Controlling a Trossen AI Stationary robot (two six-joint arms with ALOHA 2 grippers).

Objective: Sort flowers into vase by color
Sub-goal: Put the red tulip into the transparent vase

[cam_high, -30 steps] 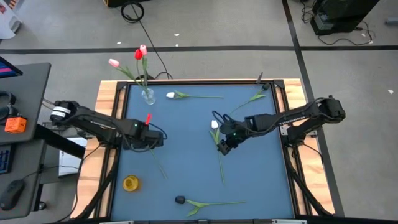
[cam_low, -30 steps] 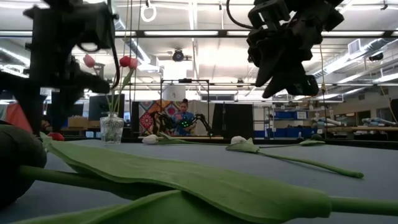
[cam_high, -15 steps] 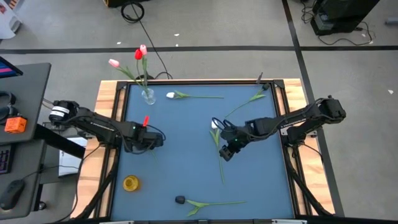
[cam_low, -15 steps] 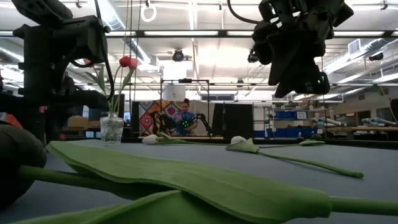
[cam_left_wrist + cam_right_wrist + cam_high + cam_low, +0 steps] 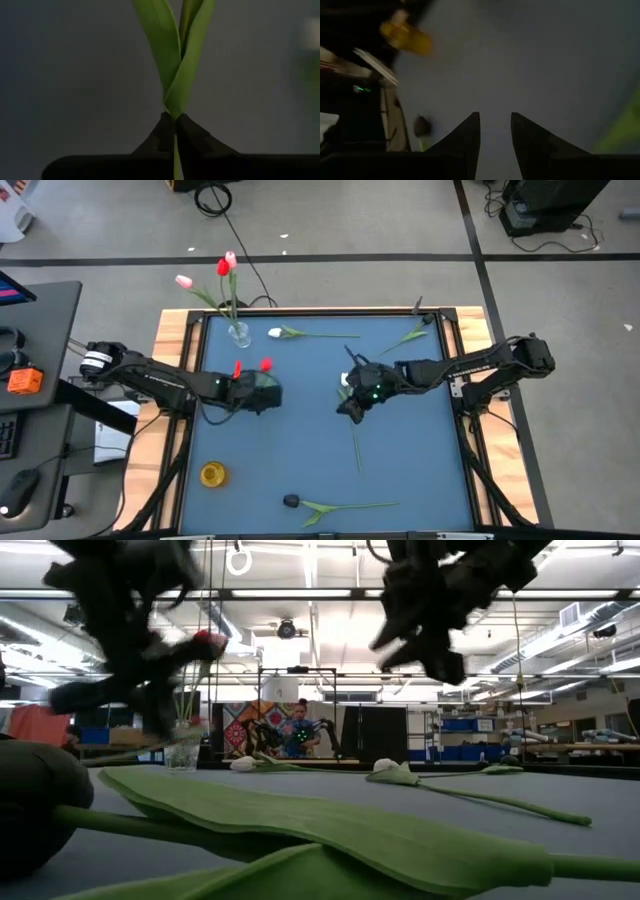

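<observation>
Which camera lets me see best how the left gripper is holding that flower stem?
The left wrist view: the left gripper is shut on the green stem, leaves fanning beyond. The high view shows only the gripper near a red bud; the low view is blurred.

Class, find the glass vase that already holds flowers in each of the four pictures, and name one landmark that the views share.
High view: glass vase at the blue mat's far left corner.
Low view: left of centre, behind the left gripper.
Left wrist view: not in it.
Right wrist view: not in it.
Shared landmark: the white tulip beside it.
</observation>
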